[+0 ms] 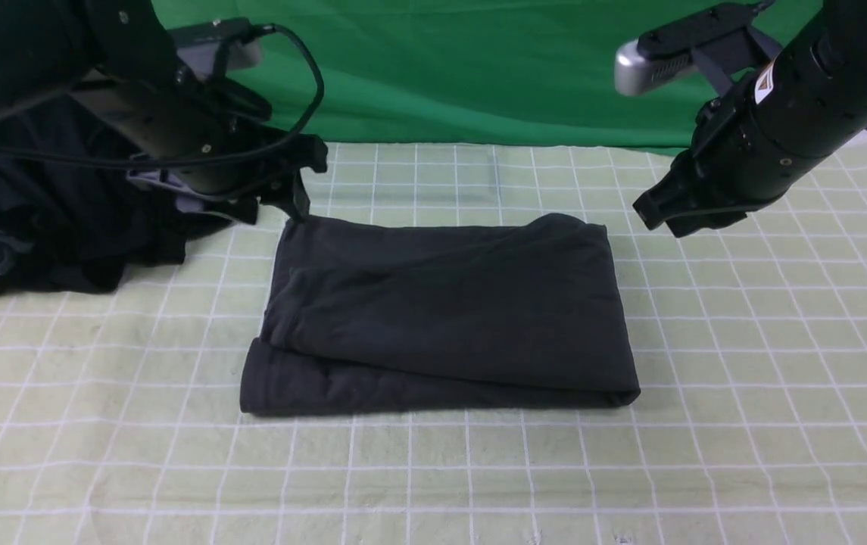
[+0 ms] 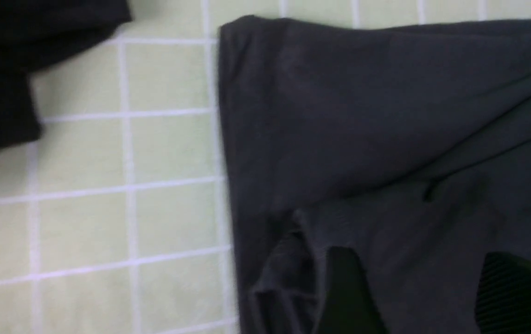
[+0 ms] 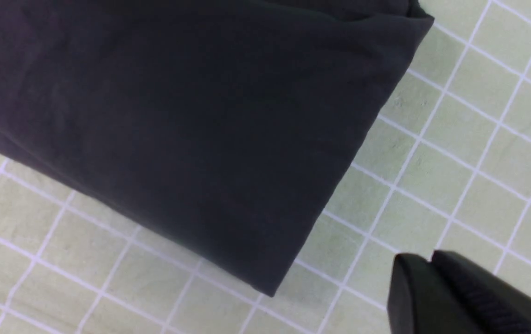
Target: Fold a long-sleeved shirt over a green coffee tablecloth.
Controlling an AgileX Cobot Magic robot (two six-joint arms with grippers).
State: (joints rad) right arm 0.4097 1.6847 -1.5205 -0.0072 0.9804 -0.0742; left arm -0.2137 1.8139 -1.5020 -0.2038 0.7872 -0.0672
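Shirt [image 1: 441, 310]: matt charcoal cloth, smooth, softly creased beside the left gripper [image 2: 416, 297] jaws. Tablecloth [image 1: 743, 378]: matt, faintly nubbly pale-green cloth under the right gripper [image 3: 432, 278] jaws. Fingers [image 3: 474, 301]: matt black plastic, ribbed pads.

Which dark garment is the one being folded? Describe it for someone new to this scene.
On the pale yellow-green gridded tablecloth, look at its middle: the dark charcoal-grey shirt lies there unevenly folded, its layers askew. The blacker heap of clothes at the robot's left is crumpled and unfolded.
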